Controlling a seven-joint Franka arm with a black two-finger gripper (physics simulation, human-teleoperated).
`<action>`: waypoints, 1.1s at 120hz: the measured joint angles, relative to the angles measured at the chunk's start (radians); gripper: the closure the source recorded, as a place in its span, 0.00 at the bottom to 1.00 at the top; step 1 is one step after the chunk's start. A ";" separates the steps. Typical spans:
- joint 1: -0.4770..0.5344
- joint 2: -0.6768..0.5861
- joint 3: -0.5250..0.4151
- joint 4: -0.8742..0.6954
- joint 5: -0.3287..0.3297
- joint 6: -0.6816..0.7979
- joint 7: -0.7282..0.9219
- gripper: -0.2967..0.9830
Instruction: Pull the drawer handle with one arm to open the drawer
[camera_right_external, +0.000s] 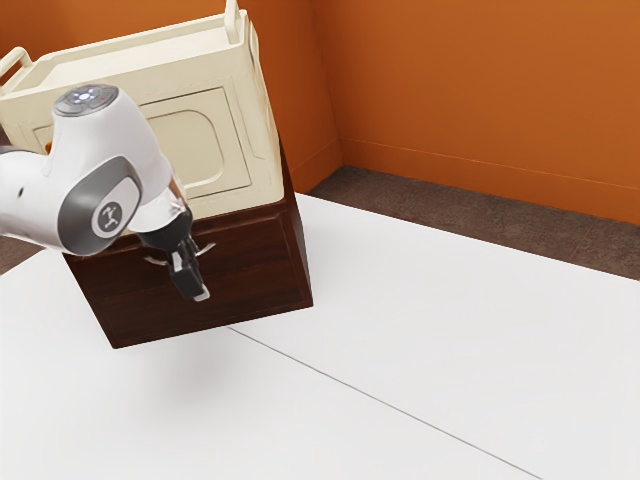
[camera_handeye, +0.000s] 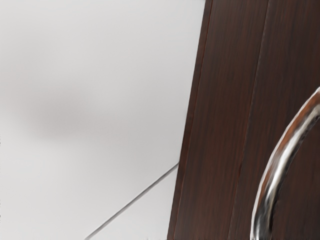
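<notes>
In the exterior view my black gripper (camera_right_external: 197, 290) hangs in front of the dark wooden drawer front (camera_right_external: 255, 265), overlapping the middle of the curved metal handle (camera_right_external: 208, 248). Parts of the handle stick out on both sides of my hand. Whether the gripper is open or shut cannot be told, nor whether it touches the handle. The drawer front looks flush with its cabinet. From the wrist, the shiny handle (camera_handeye: 275, 177) arches close to the camera over the dark wood (camera_handeye: 222, 120).
A cream bin-like box (camera_right_external: 235, 135) with raised handles stands on top of the cabinet. The white table (camera_right_external: 420, 340) extends in front of the cabinet and toward the exterior view's right, crossed by a thin dark line. Orange walls (camera_right_external: 480, 90) rise behind.
</notes>
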 joint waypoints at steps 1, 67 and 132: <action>0.000 0.000 0.000 0.000 0.000 0.000 0.000 0.29; -0.001 -0.023 -0.001 -0.008 -0.002 -0.022 0.008 0.46; -0.004 -0.060 0.000 -0.043 -0.005 -0.039 0.014 0.57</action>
